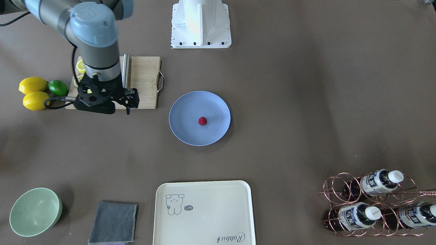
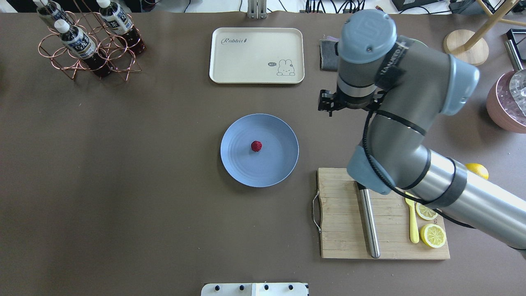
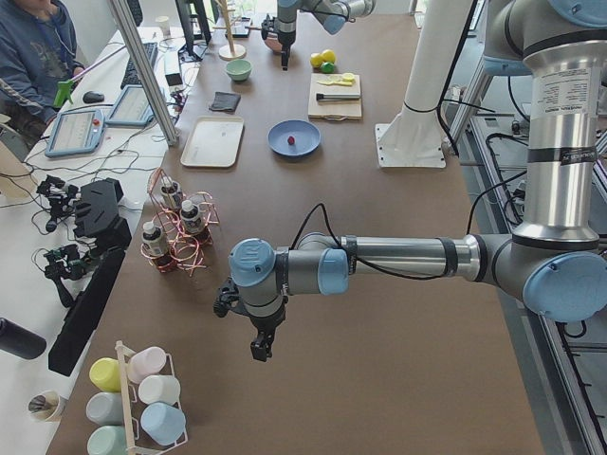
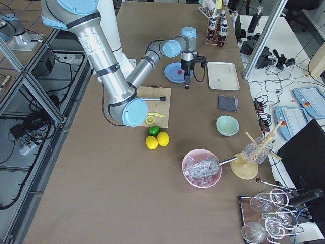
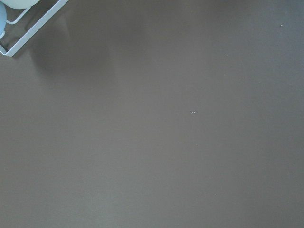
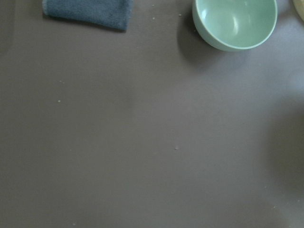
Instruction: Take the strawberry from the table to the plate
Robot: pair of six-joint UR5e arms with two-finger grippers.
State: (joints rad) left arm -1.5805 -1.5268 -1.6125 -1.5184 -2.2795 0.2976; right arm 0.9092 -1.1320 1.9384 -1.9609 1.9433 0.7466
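Strawberry (image 1: 202,121) centred on plate (image 1: 184,131), right gripper (image 1: 128,109) well apart, open or closed unclear

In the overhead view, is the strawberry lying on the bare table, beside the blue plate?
No, the strawberry lies on the plate, close to its middle, not on the table.

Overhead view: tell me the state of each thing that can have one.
strawberry: lying on the plate, not gripped.
plate: flat on the table, holding only the strawberry.
right gripper: raised near the plate, open or shut unclear.
left gripper: far from the plate, open or shut unclear.
green bowl: upright, empty.
tray: flat, empty.
bottles: capped.
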